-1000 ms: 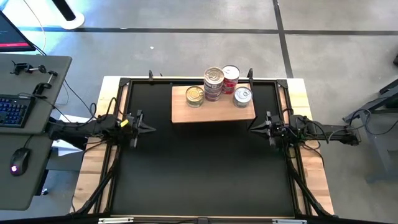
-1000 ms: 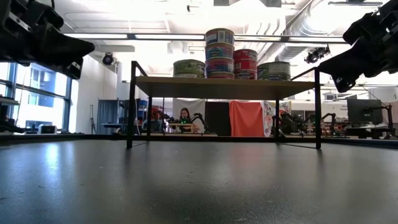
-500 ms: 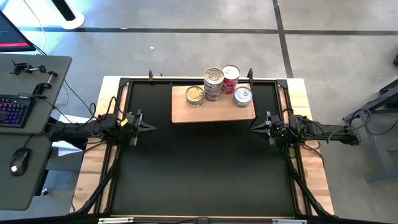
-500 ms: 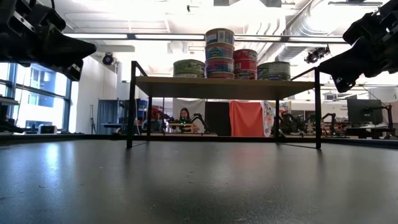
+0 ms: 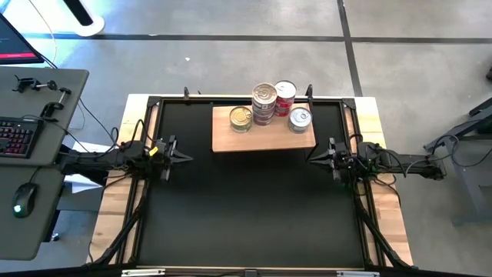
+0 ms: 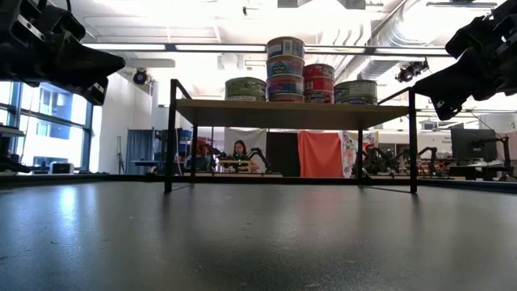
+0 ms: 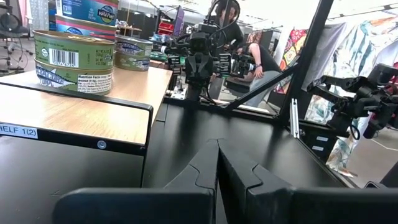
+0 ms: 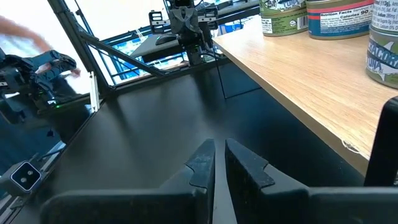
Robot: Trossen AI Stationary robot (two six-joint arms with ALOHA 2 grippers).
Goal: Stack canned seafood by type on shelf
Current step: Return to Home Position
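The shelf [image 5: 264,137], a light wooden board on thin black legs, stands at the far middle of the black mat. The canned seafood stands on it in stacks. There is a green-labelled stack [image 5: 241,118] at the left and a tall blue-and-pink stack [image 5: 264,95]. A red stack [image 5: 285,91] and a silver-lidded stack [image 5: 300,118] are at the right. Each stack rests by its bottom tin on the board. My left gripper [image 5: 187,158] hovers shut at the mat's left edge. My right gripper [image 5: 311,159] hovers shut at the right edge. Both point inward, clear of the shelf.
The black mat [image 5: 246,223] lies bare in front of the shelf. A black frame with upright posts [image 5: 310,92] rims the table. A desk with a keyboard [image 5: 19,135] and mouse stands off to the left. A person [image 6: 240,150] sits in the room beyond.
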